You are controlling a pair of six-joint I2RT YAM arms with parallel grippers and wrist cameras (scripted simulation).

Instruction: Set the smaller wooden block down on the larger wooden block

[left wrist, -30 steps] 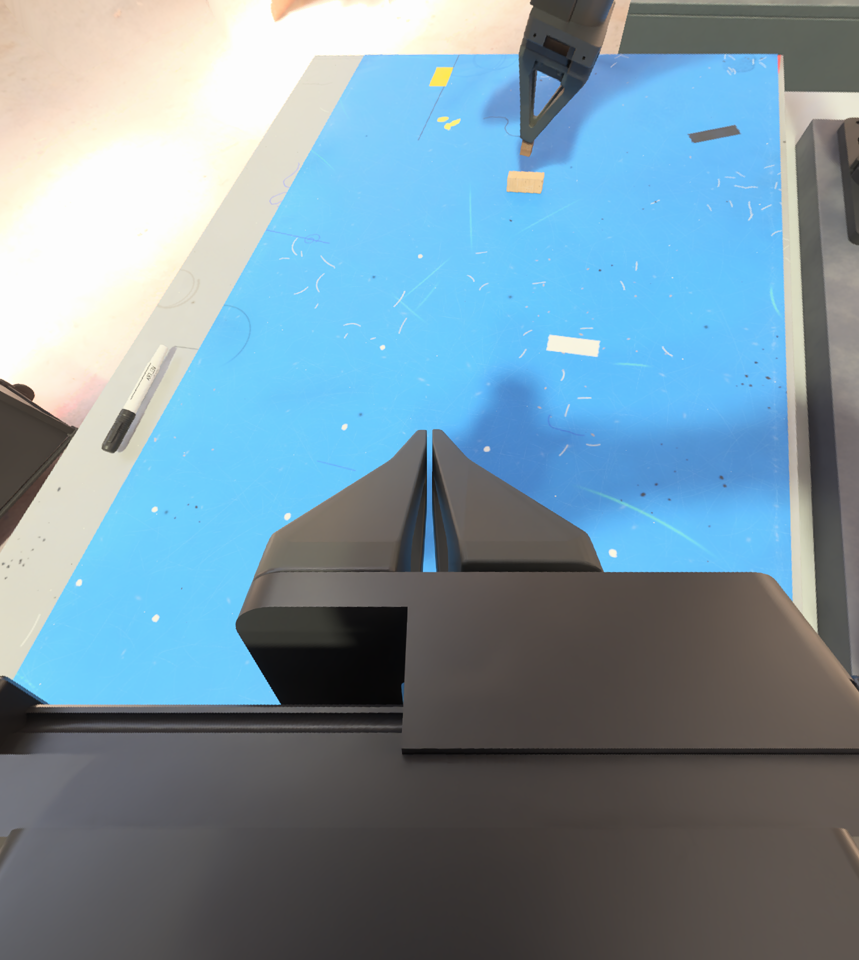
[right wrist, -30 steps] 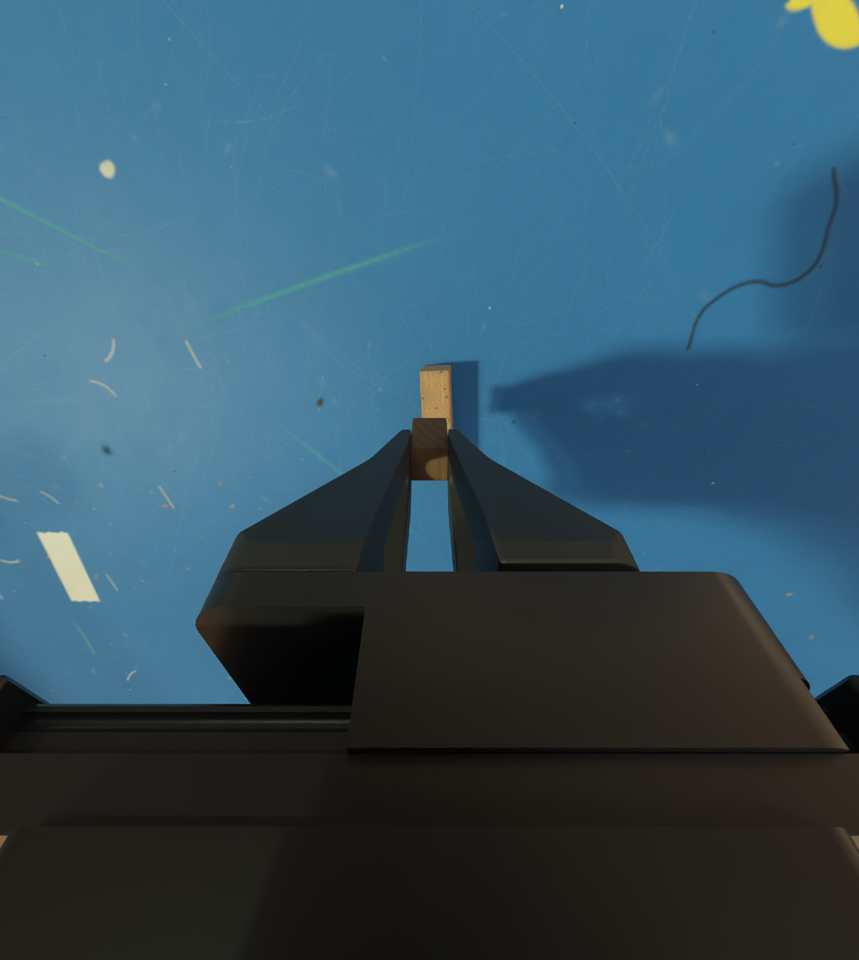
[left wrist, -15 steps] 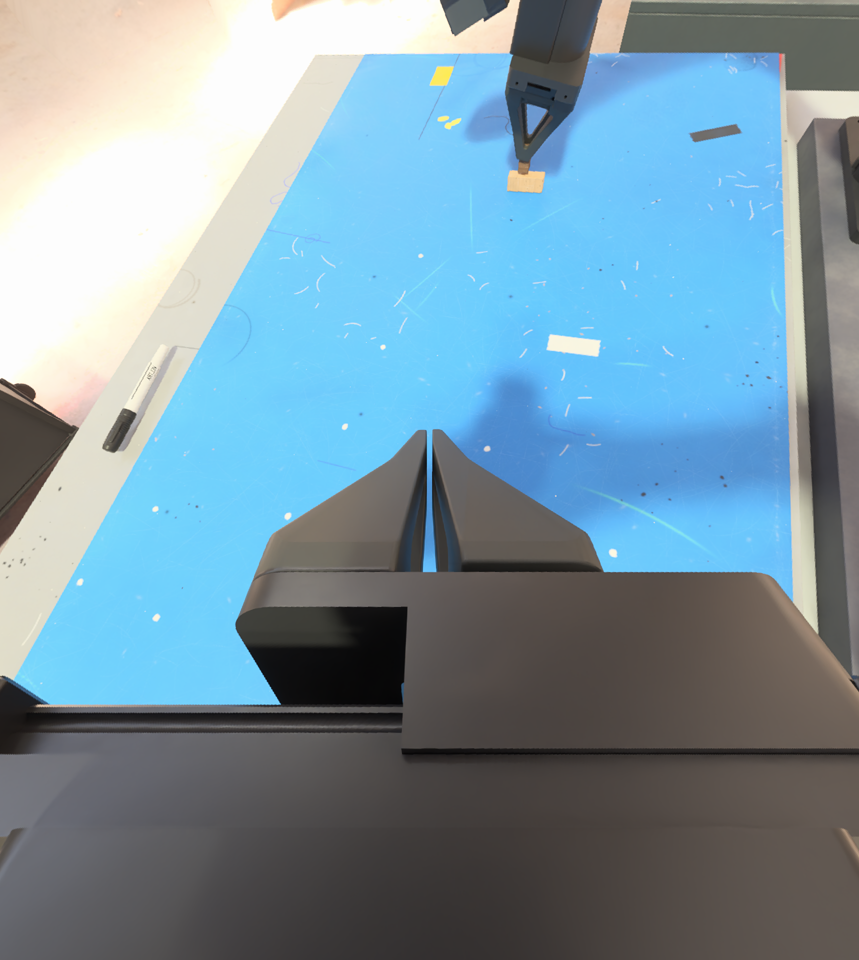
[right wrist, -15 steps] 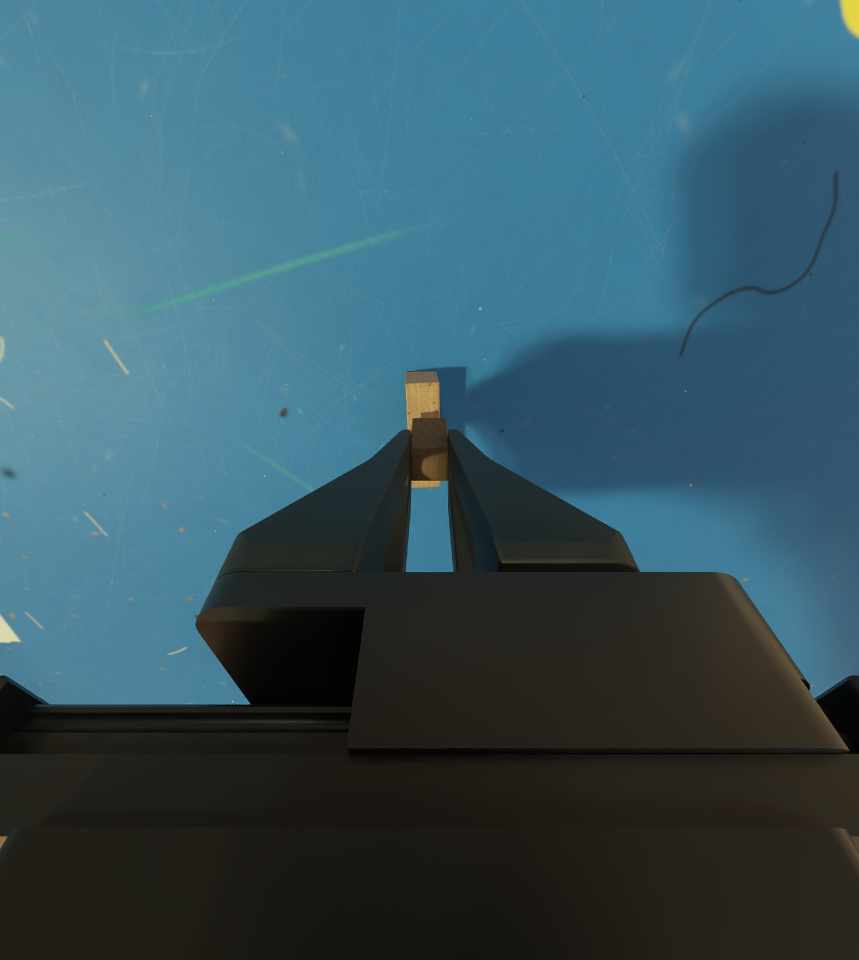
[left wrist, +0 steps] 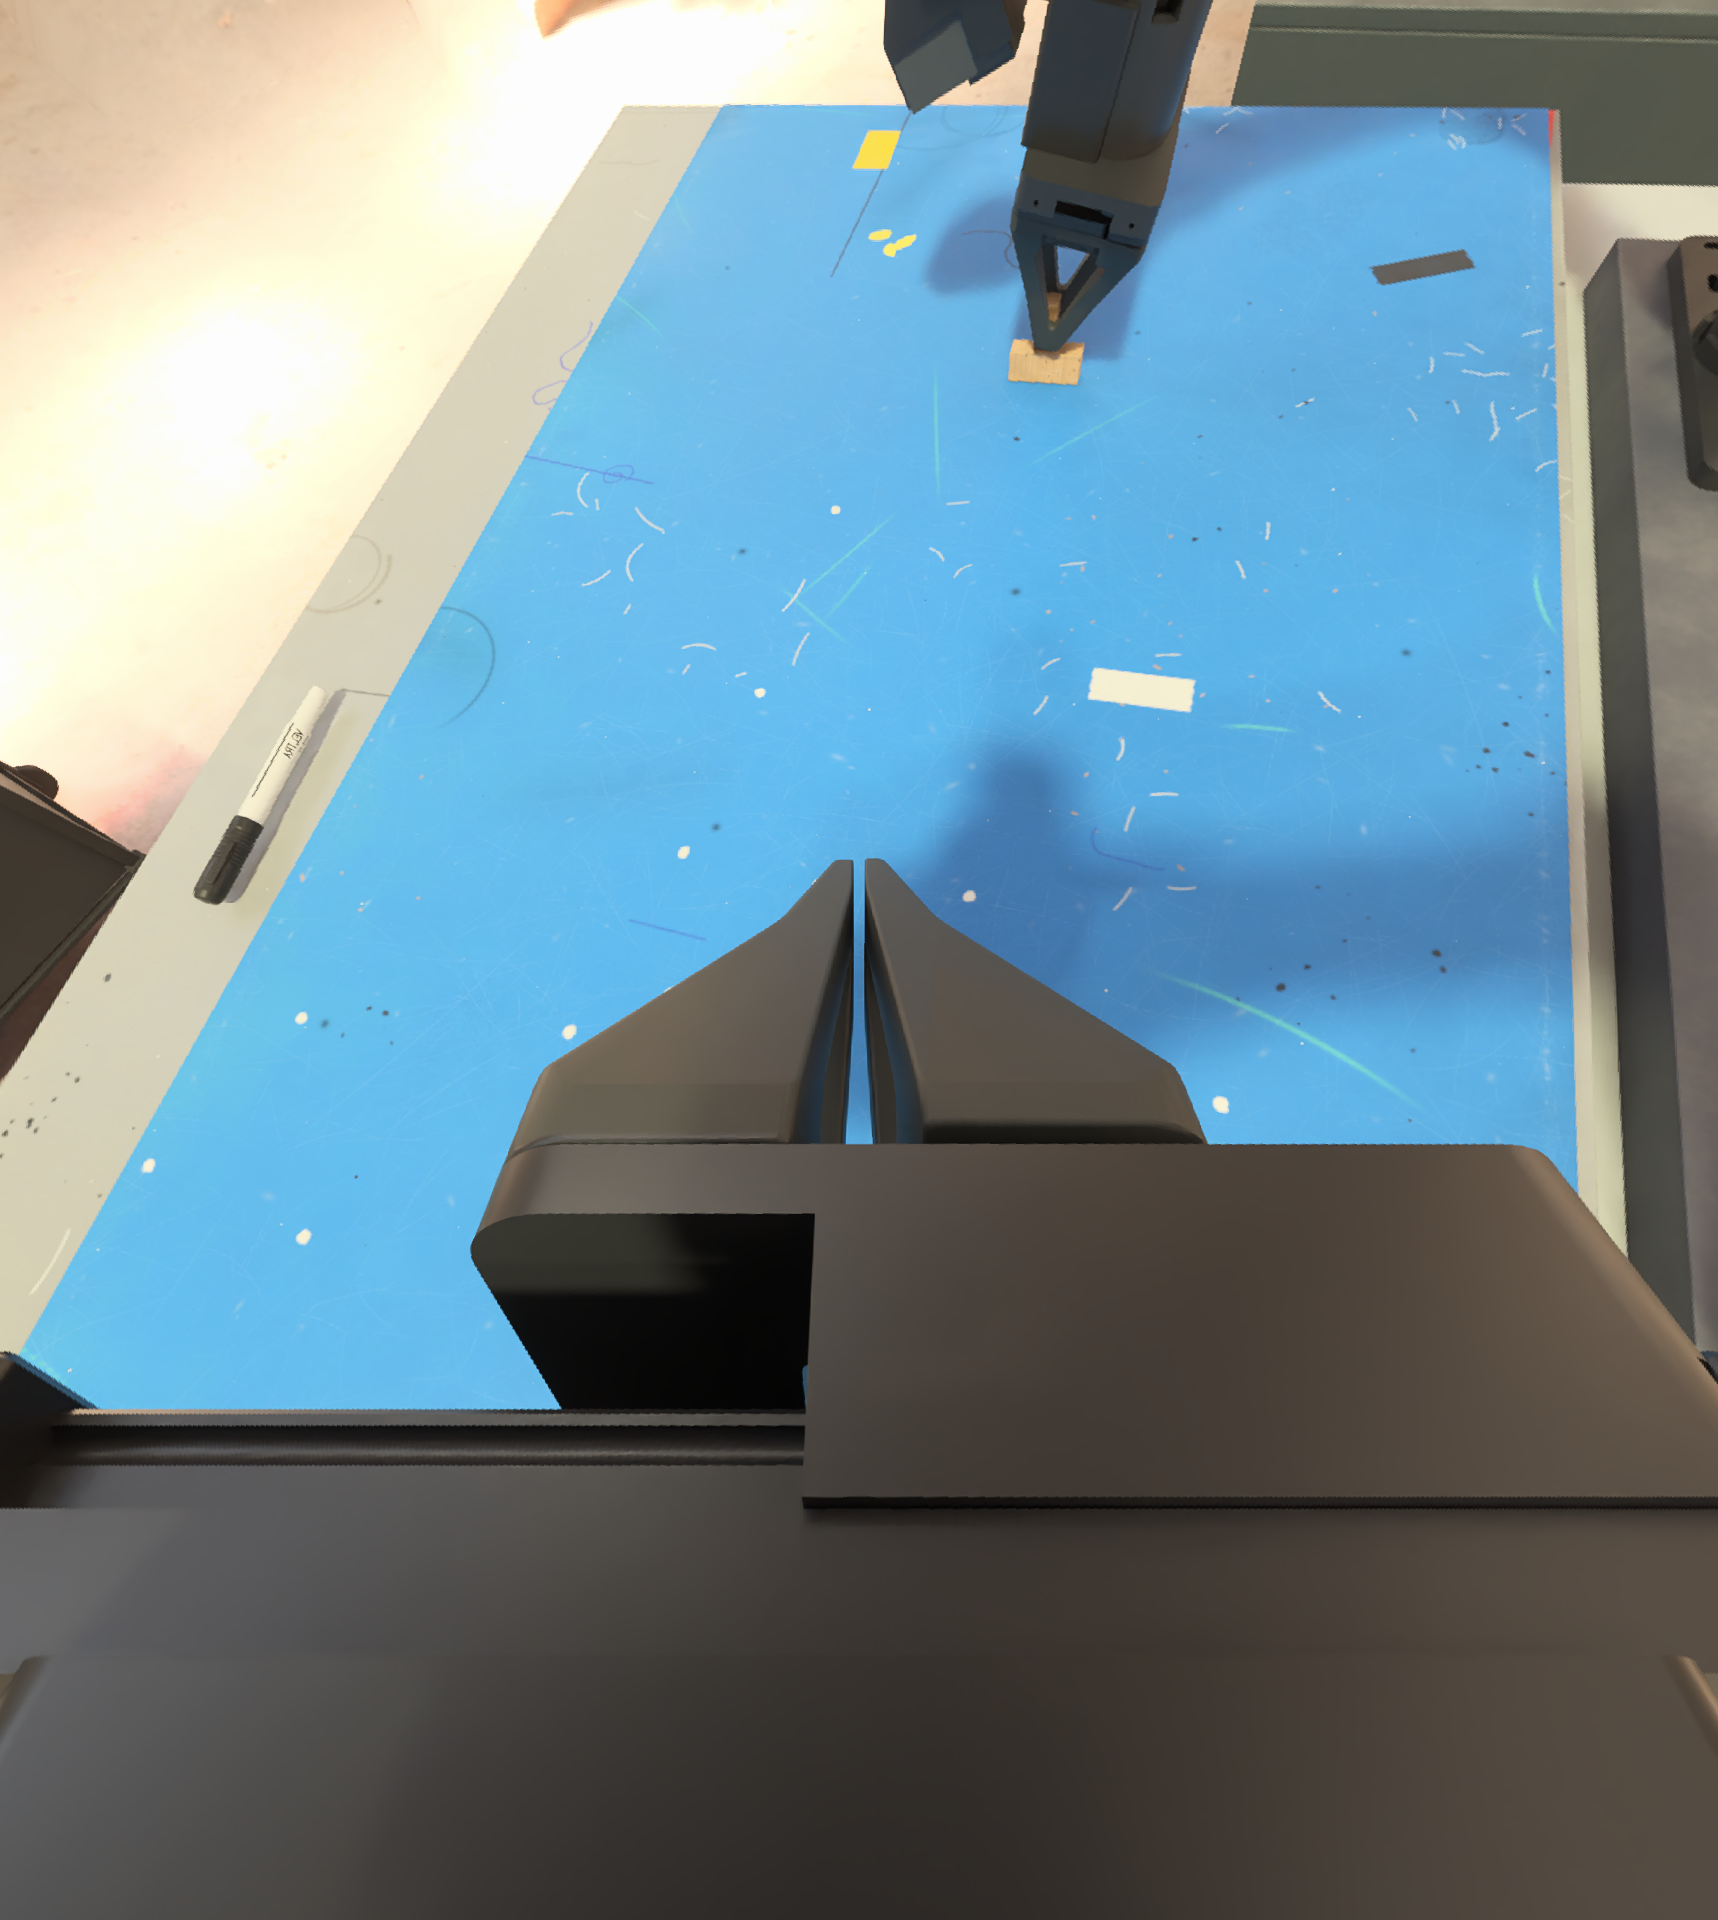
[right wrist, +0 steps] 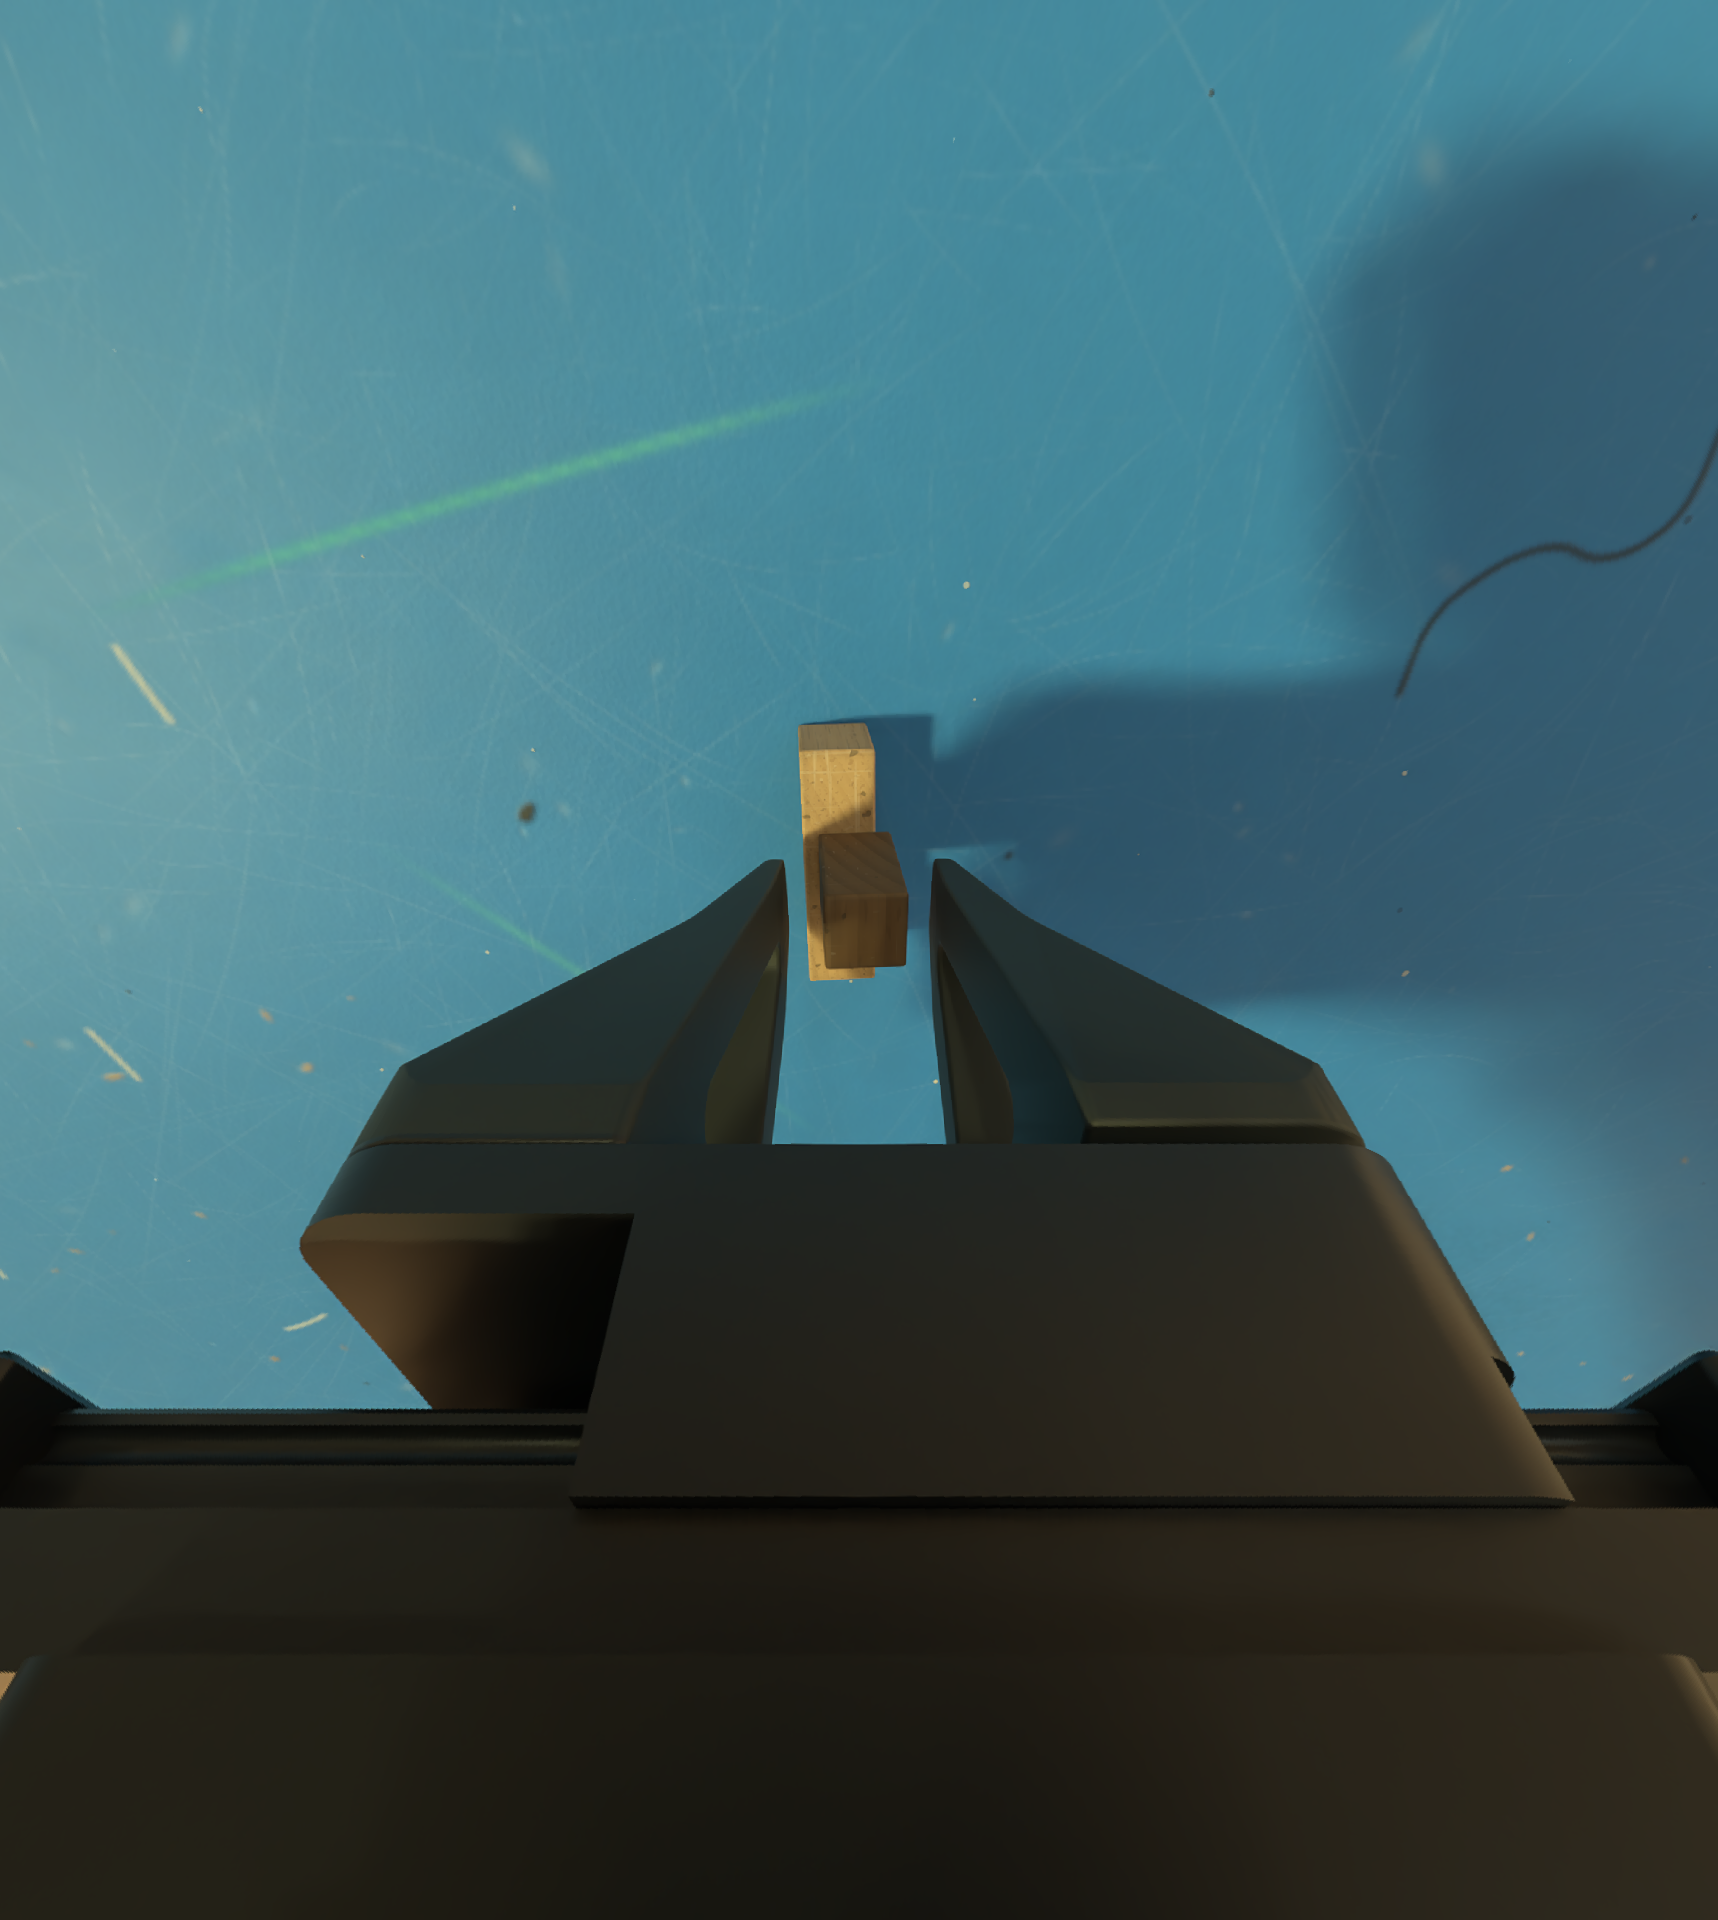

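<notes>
**Small block sitting on large block, right fingers spread around it**

The right gripper (right wrist: 858, 862) pointed straight down at the mat, its two dark fingers (right wrist: 730, 966) spread apart with clear gaps on both sides of the smaller wooden block (right wrist: 862, 900). Neither finger touched the block in the right wrist view. The block — darker brown, oblong, standing upright — sat on top of the larger wooden block (right wrist: 835, 777), a pale, long piece lying flat on the blue mat (right wrist: 522, 312). The small block lay over the near half of the long one and overhung its right edge slightly; the far end of the large block was bare.

From the left wrist view, the right gripper (left wrist: 1054, 338) stood upright at the far end of the table with its tips right at the larger wooden block (left wrist: 1045, 363); the small block was barely visible there between the fingers.

The left gripper (left wrist: 858, 868) hovered over the near part of the mat, well apart from the blocks, its fingers pressed together with only a hairline slit between them and nothing held.

Farther out on the mat: a white strip of tape (left wrist: 1141, 689) mid-table, a dark strip (left wrist: 1422, 267) and a yellow patch (left wrist: 876, 149) near the far end. A black-capped marker (left wrist: 257, 795) lay on the grey table border (left wrist: 211, 987), left of the mat — parallel to its edge.
</notes>
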